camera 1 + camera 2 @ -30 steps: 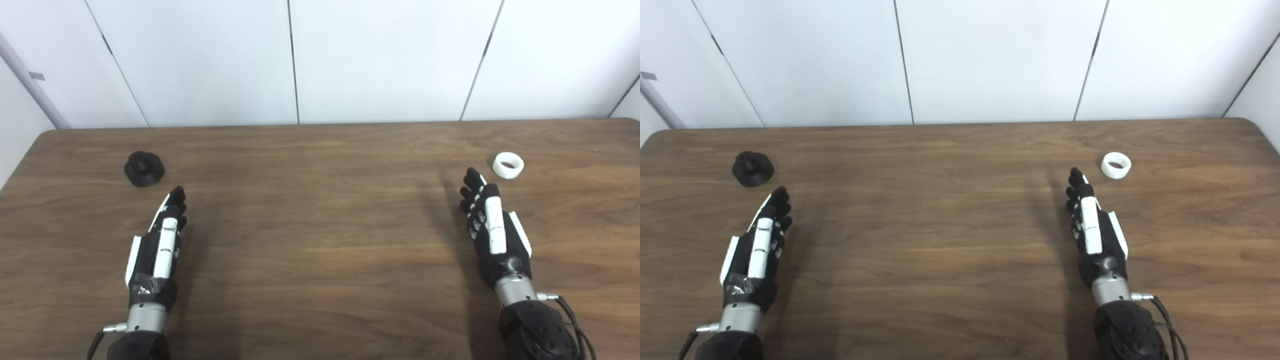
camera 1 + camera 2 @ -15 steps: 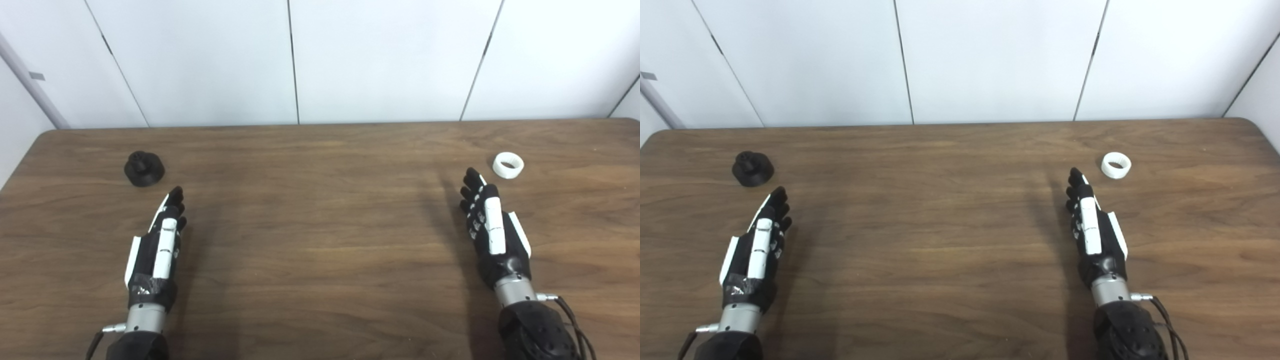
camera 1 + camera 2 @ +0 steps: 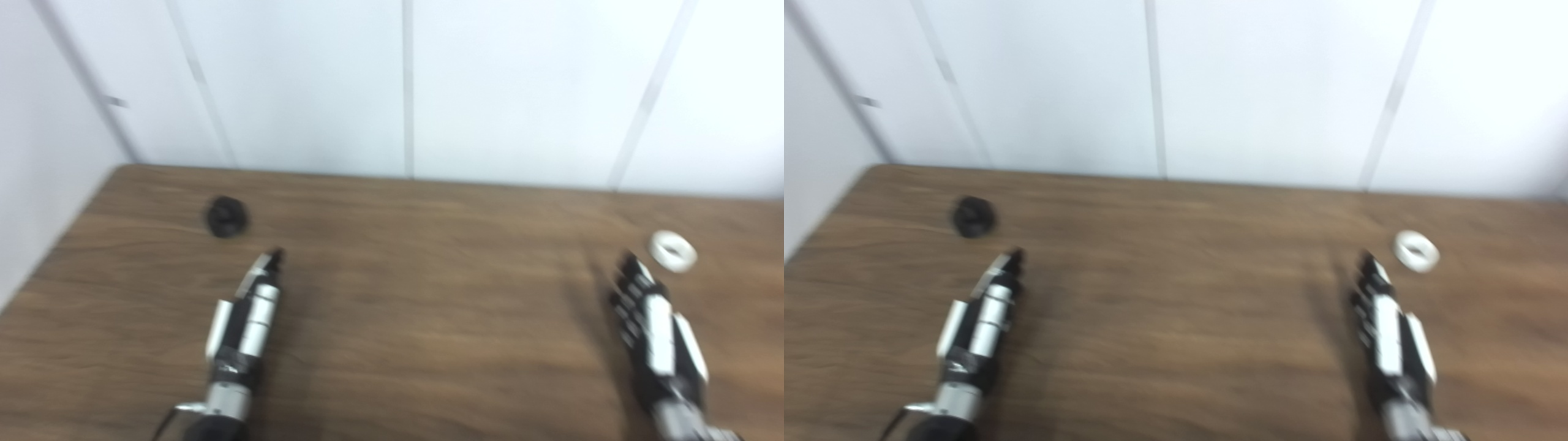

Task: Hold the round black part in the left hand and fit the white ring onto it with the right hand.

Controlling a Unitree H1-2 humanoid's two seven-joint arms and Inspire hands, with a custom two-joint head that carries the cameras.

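Both head views are smeared with blur, so fine detail is lost, but the layout reads clearly enough. A brown wood-grain table [image 3: 416, 343] fills the lower part of the scene, backed by a white panelled wall [image 3: 502, 86] with thin vertical seams. The round black part [image 3: 227, 216] sits on the table at about ten o'clock from the table's middle, near the far left corner, standing alone with nothing touching it. The left hand [image 3: 248, 312] lies low over the wood at roughly eight o'clock, its fingers stretched out straight and close together, pointing toward one o'clock; it grips nothing, and its fingertips stop short of the black part, which lies at about eleven o'clock from them, near but apart. The white ring [image 3: 672, 250] rests flat on the table at about three o'clock from the table's middle, its hole facing up. The right hand [image 3: 655, 324] reaches in at about four o'clock, its fingers likewise extended and holding nothing, aimed toward eleven o'clock; the ring sits just to the right of its fingertips at around three o'clock from them, close yet not touching as far as the blur allows. The two hands are well apart, with bare wood between them.
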